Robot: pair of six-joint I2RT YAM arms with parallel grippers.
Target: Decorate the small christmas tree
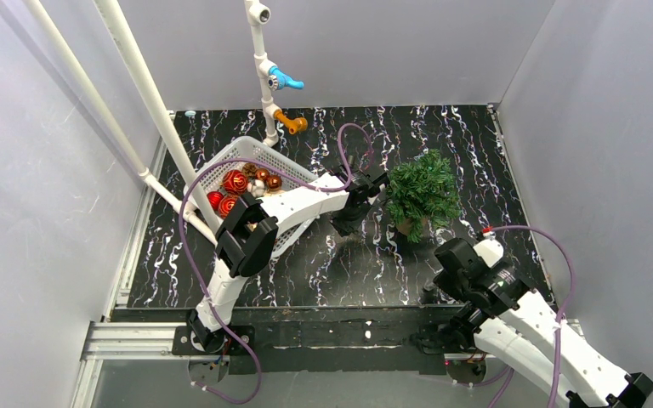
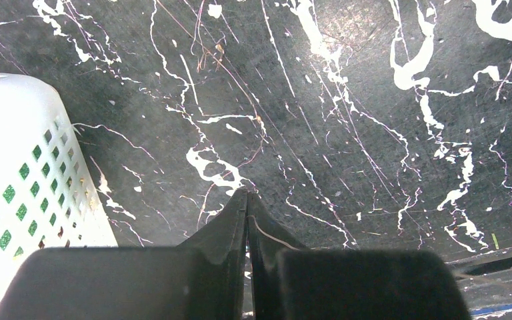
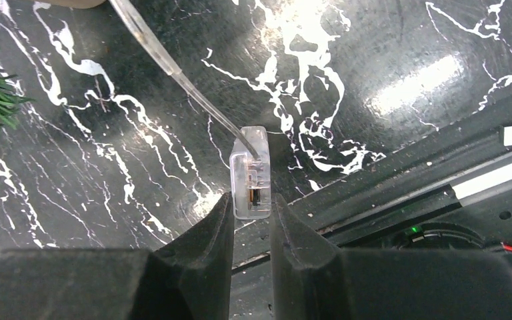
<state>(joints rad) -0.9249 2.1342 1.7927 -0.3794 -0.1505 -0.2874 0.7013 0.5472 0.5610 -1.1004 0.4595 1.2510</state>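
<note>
The right claw (image 3: 251,200), low over the near edge of the black, white-veined marble-pattern table (image 1: 476,144), stands partly open with its two dark fingers clamped on the lower end of a small clear plastic box (image 3: 249,167). A clear flat cord (image 3: 180,80) runs from the top of the box away across the table. Farther in, over the middle of the table, the left claw (image 2: 247,200) hangs with its fingers pressed fully together, just beside a white perforated plastic basket (image 1: 259,149). The small christmas tree (image 1: 423,191), dark green and bristly, stands upright on the table right of centre, just right of the left claw. The basket holds red glittery ball ornaments (image 1: 235,181). At the back rises a white plastic pipe (image 1: 264,85).
</note>
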